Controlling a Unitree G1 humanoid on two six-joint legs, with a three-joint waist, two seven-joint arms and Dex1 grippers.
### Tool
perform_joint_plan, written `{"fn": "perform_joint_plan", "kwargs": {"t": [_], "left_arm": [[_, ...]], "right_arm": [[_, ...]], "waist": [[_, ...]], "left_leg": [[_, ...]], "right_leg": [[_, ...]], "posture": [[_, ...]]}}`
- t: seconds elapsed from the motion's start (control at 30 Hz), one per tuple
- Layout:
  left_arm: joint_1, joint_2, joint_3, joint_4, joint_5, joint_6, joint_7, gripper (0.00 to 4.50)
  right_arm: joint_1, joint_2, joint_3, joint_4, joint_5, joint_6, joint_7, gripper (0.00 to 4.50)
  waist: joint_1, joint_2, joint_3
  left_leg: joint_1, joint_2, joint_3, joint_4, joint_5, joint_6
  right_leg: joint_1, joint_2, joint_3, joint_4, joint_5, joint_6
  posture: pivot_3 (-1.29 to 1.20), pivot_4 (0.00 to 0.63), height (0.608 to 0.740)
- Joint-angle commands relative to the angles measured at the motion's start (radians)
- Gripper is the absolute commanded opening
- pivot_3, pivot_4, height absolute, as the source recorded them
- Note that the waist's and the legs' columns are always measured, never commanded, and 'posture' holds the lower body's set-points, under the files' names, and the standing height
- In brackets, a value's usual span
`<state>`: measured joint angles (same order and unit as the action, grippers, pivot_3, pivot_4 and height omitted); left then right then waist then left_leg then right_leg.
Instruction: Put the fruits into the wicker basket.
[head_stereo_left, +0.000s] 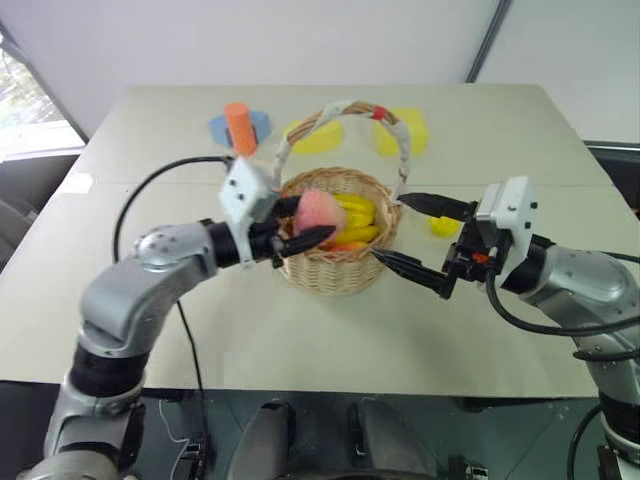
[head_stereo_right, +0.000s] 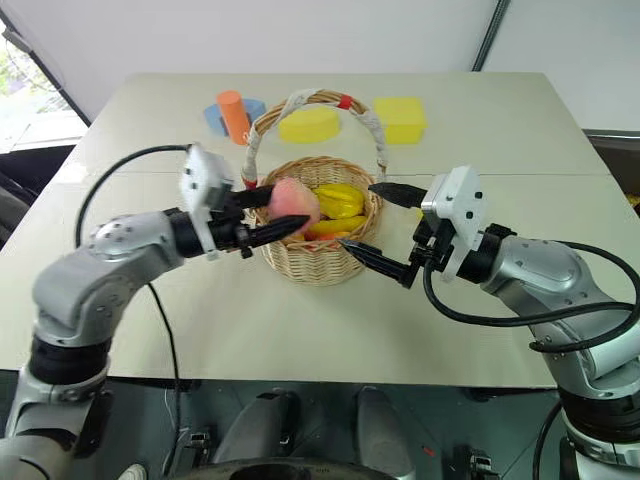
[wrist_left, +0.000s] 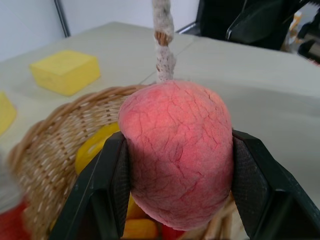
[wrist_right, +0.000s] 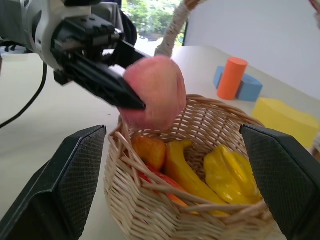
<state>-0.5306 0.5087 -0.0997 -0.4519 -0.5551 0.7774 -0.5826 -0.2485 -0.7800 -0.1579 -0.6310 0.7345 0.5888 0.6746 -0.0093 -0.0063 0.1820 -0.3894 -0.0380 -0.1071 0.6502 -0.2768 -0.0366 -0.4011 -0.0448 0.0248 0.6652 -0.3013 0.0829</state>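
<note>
Peach (wrist_left: 177, 152) is clamped between my left jaws (head_stereo_left: 300, 228), just above the basket (head_stereo_left: 300, 262) rim. My right jaws (head_stereo_left: 412, 235) stand wide, empty. Next: release inside.

no legible text, label or number on anything

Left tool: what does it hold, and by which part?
The left tool holds the pink peach by its two opposite sides, above the wicker basket.

The left gripper (head_stereo_left: 298, 225) pointed toward 3 o'clock, fingers clamped; the right gripper (head_stereo_left: 408, 245), fingers spread wide, pointed toward 9.
</note>
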Motion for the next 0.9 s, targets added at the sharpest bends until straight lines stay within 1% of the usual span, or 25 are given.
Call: {"fn": "perform_joint_plan", "kwargs": {"t": [0.03, 0.07, 0.1, 0.13, 0.2, 0.27, 0.43, 0.53, 0.67, 0.8, 0.9], "left_arm": [[-0.033, -0.038, -0.033, 0.027, 0.045, -0.046, 0.010, 3.66], [-0.031, -0.041, -0.032, 0.024, 0.042, -0.048, 0.002, 4.20], [-0.028, -0.041, -0.029, 0.018, 0.037, -0.054, -0.010, 4.47], [-0.023, -0.037, -0.020, 0.011, 0.037, -0.071, -0.022, 4.47], [-0.008, -0.029, 0.022, 0.006, 0.012, -0.090, -0.044, 4.47], [0.018, -0.009, 0.071, -0.002, -0.021, -0.114, -0.085, 4.47], [0.117, 0.110, 0.194, 0.004, -0.088, -0.134, -0.213, 4.47], [0.162, 0.163, 0.253, 0.032, -0.101, -0.149, -0.253, 4.47], [0.198, 0.200, 0.258, 0.051, -0.066, -0.183, -0.269, 4.47], [0.207, 0.190, 0.241, 0.034, -0.065, -0.213, -0.281, 4.47], [0.211, 0.182, 0.228, 0.012, -0.071, -0.213, -0.275, 4.47]], "right_arm": [[0.016, 0.003, -0.039, -0.025, -0.015, -0.022, -0.011, 4.50], [0.027, 0.000, -0.050, -0.021, -0.018, -0.021, -0.012, 4.50], [0.037, -0.002, -0.062, -0.011, -0.022, -0.019, -0.014, 4.50], [0.048, -0.004, -0.076, 0.012, -0.027, -0.009, -0.023, 4.50], [0.064, -0.006, -0.074, 0.078, -0.089, -0.016, -0.049, 4.50], [0.053, 0.021, -0.064, 0.159, -0.143, -0.019, -0.101, 4.50], [-0.051, 0.114, -0.024, 0.385, -0.280, -0.047, -0.231, 4.50], [-0.119, 0.155, -0.012, 0.486, -0.316, -0.045, -0.259, 4.50], [-0.190, 0.189, 0.008, 0.598, -0.357, -0.038, -0.265, 4.50], [-0.262, 0.209, 0.037, 0.745, -0.431, -0.030, -0.311, 4.50], [-0.287, 0.216, 0.035, 0.802, -0.454, 0.009, -0.331, 4.50]], "waist": [[-0.002, 0.000, 0.000], [-0.003, 0.000, 0.000], [-0.003, 0.000, 0.000], [-0.003, 0.000, 0.000], [-0.003, 0.000, 0.000], [-0.005, 0.000, 0.000], [-0.011, 0.001, 0.000], [-0.007, 0.001, 0.000], [-0.001, 0.001, 0.000], [-0.004, 0.001, 0.000], [-0.004, 0.001, 0.000]], "left_leg": [[0.000, 0.000, 0.000, 0.000, 0.000, 0.000], [0.000, 0.000, 0.000, 0.000, 0.000, 0.000], [0.000, 0.000, 0.000, 0.000, 0.000, 0.000], [0.000, 0.000, 0.000, 0.000, 0.000, 0.000], [0.000, 0.000, 0.000, 0.000, 0.000, 0.000], [0.000, 0.000, 0.000, 0.001, 0.000, 0.000], [0.001, 0.001, 0.001, 0.000, 0.001, -0.002], [0.000, 0.001, 0.001, 0.000, 0.001, -0.002], [0.000, 0.000, 0.001, 0.000, 0.001, -0.002], [-0.001, -0.001, 0.002, 0.000, 0.001, -0.002], [-0.001, -0.001, 0.001, 0.000, 0.001, -0.002]], "right_leg": [[0.000, 0.000, 0.000, 0.000, 0.000, 0.000], [0.000, 0.000, 0.000, 0.000, 0.000, 0.000], [0.000, 0.000, 0.000, 0.000, 0.000, 0.000], [0.000, 0.000, 0.000, 0.000, 0.000, 0.000], [0.000, 0.000, 0.000, 0.000, 0.000, 0.000], [0.000, 0.000, 0.000, 0.000, 0.000, 0.000], [-0.001, 0.000, 0.001, 0.001, 0.000, -0.001], [-0.001, 0.000, 0.001, 0.001, 0.001, -0.001], [-0.001, -0.001, 0.001, 0.001, 0.001, -0.001], [-0.002, -0.002, 0.001, 0.000, 0.001, -0.001], [-0.002, -0.001, 0.001, 0.001, 0.001, -0.001]], "posture": [[0.00, 0.150, 0.740], [0.00, 0.150, 0.740], [0.00, 0.150, 0.740], [0.00, 0.150, 0.740], [0.00, 0.150, 0.740], [0.00, 0.150, 0.740], [0.00, 0.150, 0.740], [0.00, 0.150, 0.740], [0.00, 0.150, 0.740], [0.00, 0.150, 0.740], [0.00, 0.150, 0.740]]}}
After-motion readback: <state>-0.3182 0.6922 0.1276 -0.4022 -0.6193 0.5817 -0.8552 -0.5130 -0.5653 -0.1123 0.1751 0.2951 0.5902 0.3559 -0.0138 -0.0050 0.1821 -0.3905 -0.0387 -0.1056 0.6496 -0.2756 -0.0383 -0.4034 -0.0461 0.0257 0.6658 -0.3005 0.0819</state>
